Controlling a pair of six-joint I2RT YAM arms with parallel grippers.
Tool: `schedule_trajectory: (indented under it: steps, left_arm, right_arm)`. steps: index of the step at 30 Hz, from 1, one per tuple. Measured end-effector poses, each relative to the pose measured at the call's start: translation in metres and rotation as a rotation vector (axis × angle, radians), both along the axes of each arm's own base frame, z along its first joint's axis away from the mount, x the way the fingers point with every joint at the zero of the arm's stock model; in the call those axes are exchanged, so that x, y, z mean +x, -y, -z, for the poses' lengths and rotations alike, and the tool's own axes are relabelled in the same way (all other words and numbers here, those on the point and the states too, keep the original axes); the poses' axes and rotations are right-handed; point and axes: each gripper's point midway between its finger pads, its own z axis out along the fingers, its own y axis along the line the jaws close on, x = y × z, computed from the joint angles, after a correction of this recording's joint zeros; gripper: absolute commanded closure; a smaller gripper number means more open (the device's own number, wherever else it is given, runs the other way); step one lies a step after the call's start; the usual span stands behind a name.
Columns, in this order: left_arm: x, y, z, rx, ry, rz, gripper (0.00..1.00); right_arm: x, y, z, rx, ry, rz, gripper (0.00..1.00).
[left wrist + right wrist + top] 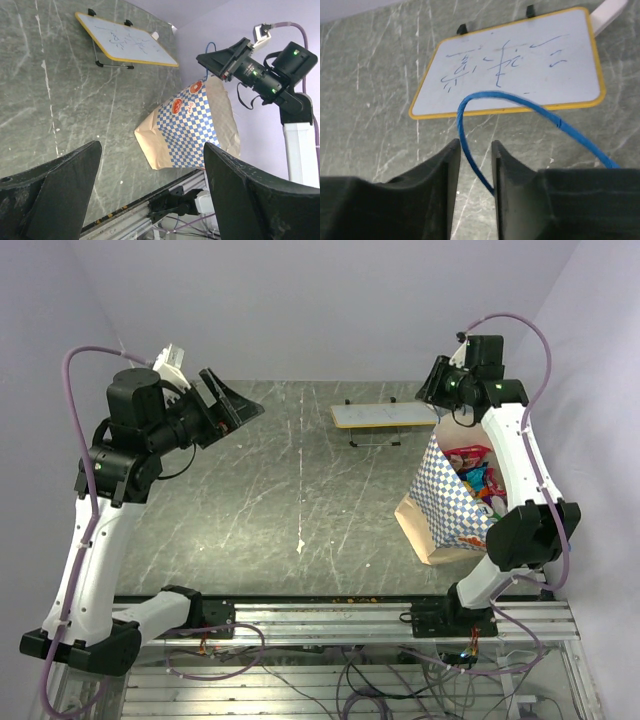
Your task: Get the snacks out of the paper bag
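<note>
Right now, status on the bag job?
Left gripper open, empty, raised. Right gripper narrowed around blue cord handle, grip unconfirmed. Snacks inside standing paper bag. Board beyond, not in the way.

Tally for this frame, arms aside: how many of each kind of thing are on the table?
Paper bag: 1
Whiteboard: 1
White object beside the whiteboard: 1
Snacks: no firm count; a jumble of red, blue and orange packets shows in the bag's open top
Total: 3 things that can be counted, plus the uncounted snacks in the bag
</note>
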Motion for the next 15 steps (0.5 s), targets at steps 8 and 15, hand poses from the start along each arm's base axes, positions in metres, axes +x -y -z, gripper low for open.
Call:
schedule_trajectory:
  steps: [8, 15]
  left_arm:
    - [-0.007, 0.005, -0.003, -0.033, 0.005, 0.03, 0.06]
    - [-0.017, 0.008, -0.006, -0.06, 0.017, 0.058, 0.08]
  right_arm:
    - [-0.014, -0.025, 0.0, 0.081, -0.029, -0.111, 1.0]
    - [-0.064, -0.081, -0.003, 0.143, -0.069, -0.262, 1.0]
